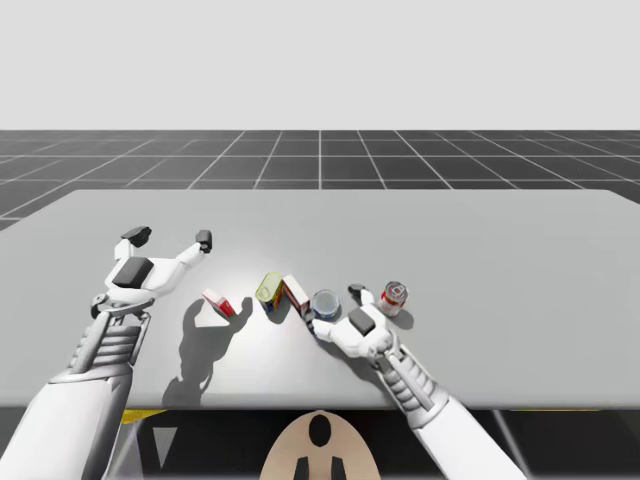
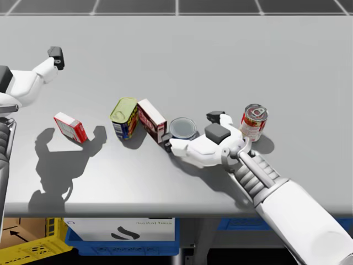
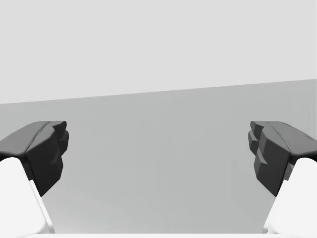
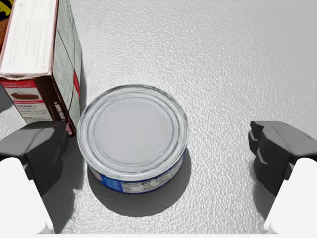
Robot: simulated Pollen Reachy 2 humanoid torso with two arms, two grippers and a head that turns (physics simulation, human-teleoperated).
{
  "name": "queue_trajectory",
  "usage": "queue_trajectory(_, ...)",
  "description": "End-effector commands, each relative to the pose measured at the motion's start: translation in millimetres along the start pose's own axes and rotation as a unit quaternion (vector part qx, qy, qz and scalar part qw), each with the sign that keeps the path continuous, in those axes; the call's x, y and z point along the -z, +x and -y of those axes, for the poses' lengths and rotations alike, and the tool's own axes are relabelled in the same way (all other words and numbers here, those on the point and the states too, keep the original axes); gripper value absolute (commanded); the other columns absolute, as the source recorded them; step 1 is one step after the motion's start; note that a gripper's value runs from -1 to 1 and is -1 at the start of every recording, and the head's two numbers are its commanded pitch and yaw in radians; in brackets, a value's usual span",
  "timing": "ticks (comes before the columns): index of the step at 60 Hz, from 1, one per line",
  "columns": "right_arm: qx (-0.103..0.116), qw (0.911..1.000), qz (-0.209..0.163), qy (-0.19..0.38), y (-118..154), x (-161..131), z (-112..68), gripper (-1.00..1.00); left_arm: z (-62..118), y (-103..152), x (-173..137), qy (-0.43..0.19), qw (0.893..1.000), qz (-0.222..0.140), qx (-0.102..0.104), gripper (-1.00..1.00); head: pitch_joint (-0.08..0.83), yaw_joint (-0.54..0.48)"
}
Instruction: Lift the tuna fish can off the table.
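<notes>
The tuna can [image 4: 132,136] is a low round tin with a silver lid and a blue side, upright on the table. It stands between the fingers of my right gripper [image 4: 158,158], nearer one finger, and the jaws are spread wide without pressing it. The head view has the same can [image 2: 182,128] with my right gripper [image 2: 190,128] low around it, and so does the high view, can [image 1: 325,303] and right gripper [image 1: 333,307]. My left gripper [image 1: 170,240] hovers open over the table's left part, nothing between its fingers [image 3: 44,153].
A brown and white box [image 2: 151,118] stands right beside the tuna can, touching or nearly touching one right finger. A green-topped tin [image 2: 124,117] leans next to it. A small red and white box [image 2: 70,127] lies further left. A red can [image 2: 254,121] stands behind my right wrist.
</notes>
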Motion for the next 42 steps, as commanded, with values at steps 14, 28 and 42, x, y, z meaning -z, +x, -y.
queue_trajectory(14, 0.048, 0.9971, 0.006, 0.06, 10, 30, -41.6, -1.0, -0.6, 1, 0, 0.001, 1.0, 0.001, 0.001, -1.0, 0.725, 0.0)
queue_trajectory(28, 0.054, 0.9948, -0.001, 0.086, 8, 37, -40.7, -1.0, -0.5, 1, 0, 0.001, 1.0, 0.001, 0.001, -1.0, 0.728, 0.0)
queue_trajectory(42, 0.069, 0.9925, -0.007, 0.101, 3, 34, -37.7, 1.0, 0.3, 1, -1, 0.003, 1.0, 0.003, 0.007, -1.0, 0.729, 0.0)
